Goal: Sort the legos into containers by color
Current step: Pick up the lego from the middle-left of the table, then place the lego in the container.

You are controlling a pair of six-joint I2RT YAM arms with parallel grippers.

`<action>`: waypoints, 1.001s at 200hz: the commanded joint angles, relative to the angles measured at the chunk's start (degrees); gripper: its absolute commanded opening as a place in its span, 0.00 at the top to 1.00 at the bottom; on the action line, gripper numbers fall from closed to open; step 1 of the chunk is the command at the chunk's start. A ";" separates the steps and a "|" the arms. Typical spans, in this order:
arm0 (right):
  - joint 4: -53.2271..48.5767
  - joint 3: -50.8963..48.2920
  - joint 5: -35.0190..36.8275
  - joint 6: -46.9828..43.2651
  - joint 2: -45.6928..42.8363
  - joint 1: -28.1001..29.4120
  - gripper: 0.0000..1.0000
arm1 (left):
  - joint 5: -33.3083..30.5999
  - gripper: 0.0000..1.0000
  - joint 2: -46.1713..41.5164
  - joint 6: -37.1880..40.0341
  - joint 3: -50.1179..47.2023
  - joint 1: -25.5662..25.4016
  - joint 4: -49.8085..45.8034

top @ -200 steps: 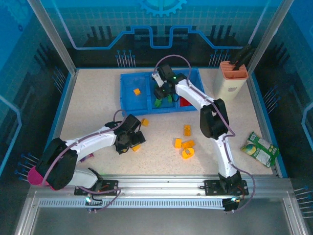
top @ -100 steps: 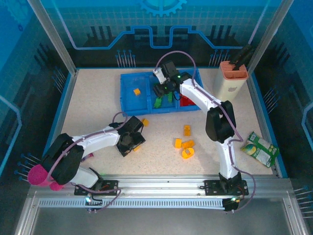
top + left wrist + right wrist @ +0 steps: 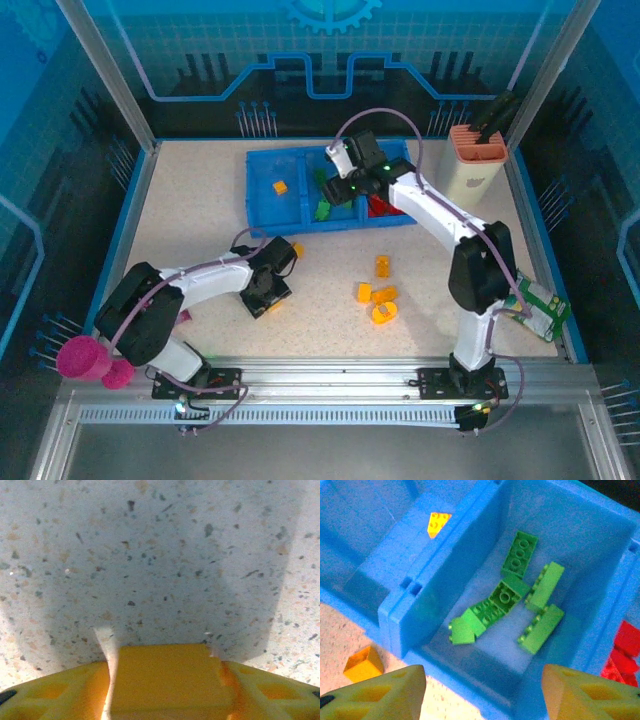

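My left gripper (image 3: 269,292) is low on the table in front of the blue tray (image 3: 300,226). It is shut on an orange-yellow lego (image 3: 165,680), which fills the gap between its fingers. My right gripper (image 3: 347,186) hovers open over the tray's middle compartment with nothing between its fingers (image 3: 375,692). Several green legos (image 3: 520,555) lie in that compartment. One orange lego (image 3: 438,522) lies in the left compartment and red legos (image 3: 625,652) in the right one. More orange legos (image 3: 383,266) sit loose on the table at centre, and another (image 3: 297,249) lies by the left arm.
A cream holder with an orange top (image 3: 474,165) stands at the back right. A snack packet (image 3: 535,305) lies near the right edge behind the right arm. A pink cup (image 3: 80,358) sits at the front left by the left arm's base.
The left gripper's jaws have closed in on the orange-yellow lego on the table. The right gripper has shifted right over the tray and opened a little wider, its elbow swinging right.
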 commanded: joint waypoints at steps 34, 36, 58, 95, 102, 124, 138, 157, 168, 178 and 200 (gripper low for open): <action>1.79 -14.56 0.73 4.73 -13.17 -3.29 0.33 | 1.39 0.66 2.61 4.94 2.40 -0.33 5.05; 1.71 -14.98 0.64 4.78 -13.57 -3.34 0.33 | 1.26 0.67 2.53 5.26 2.66 -0.31 4.76; 1.66 -20.88 -0.29 4.91 -17.82 -3.39 0.31 | -1.35 0.70 2.49 10.28 7.72 0.15 0.12; 3.15 -30.18 -0.02 6.41 -26.17 -3.46 0.28 | -7.91 0.70 3.35 21.25 23.03 2.62 -7.56; 3.10 -31.51 0.62 6.78 -27.71 -3.40 0.27 | -8.78 0.70 3.81 23.16 25.63 3.55 -8.14; 2.17 -34.89 1.15 7.90 -32.16 -3.74 0.24 | -10.06 0.70 5.78 27.69 32.21 7.31 -7.58; 0.79 -36.20 0.91 8.61 -34.31 -3.96 0.21 | -11.25 0.69 7.77 30.45 35.38 10.00 -5.89; -1.55 -36.87 0.52 9.43 -36.16 -4.35 0.20 | -10.99 0.69 11.94 32.04 38.55 14.75 -2.70; -2.81 -36.89 0.01 10.22 -37.06 -4.61 0.20 | -10.37 0.69 15.40 32.62 41.18 16.64 -1.44; -4.13 -36.81 -0.28 11.33 -37.87 -4.65 0.20 | -10.54 0.69 18.85 33.49 44.54 17.64 -1.18; -4.22 -38.19 -1.12 14.33 -41.22 -4.70 0.20 | -12.47 0.69 26.36 35.38 51.64 18.58 -0.85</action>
